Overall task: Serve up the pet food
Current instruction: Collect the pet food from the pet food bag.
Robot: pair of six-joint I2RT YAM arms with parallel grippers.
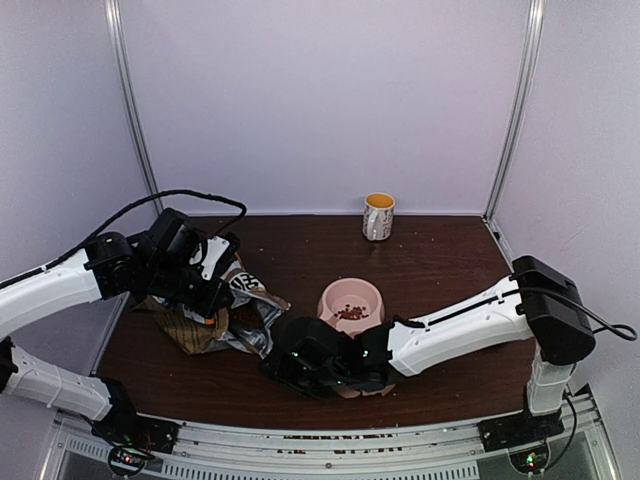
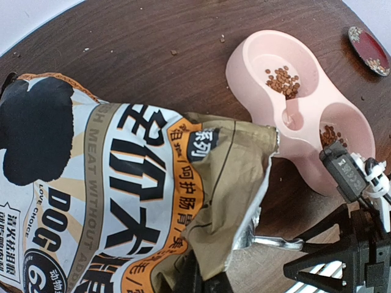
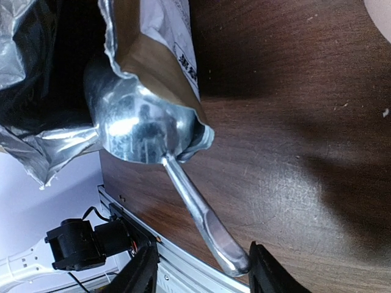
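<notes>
Kibble in the bowl, scoop at the bag's mouth.
Kibble (image 1: 351, 313) lies in both cups of the pink bowl (image 1: 330, 297), at 3 o'clock from the bag (image 1: 195, 328). The left gripper (image 1: 212, 292) is clamped on the bag's upper edge. The scoop (image 3: 140, 128) has its cup in the bag's mouth, with its handle toward 5 o'clock. The right gripper (image 3: 201, 271) is spread and released, the handle tip between its fingers.

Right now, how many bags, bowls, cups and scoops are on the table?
Bag: 1
Bowl: 1
Cup: 1
Scoop: 1
Total: 4
</notes>
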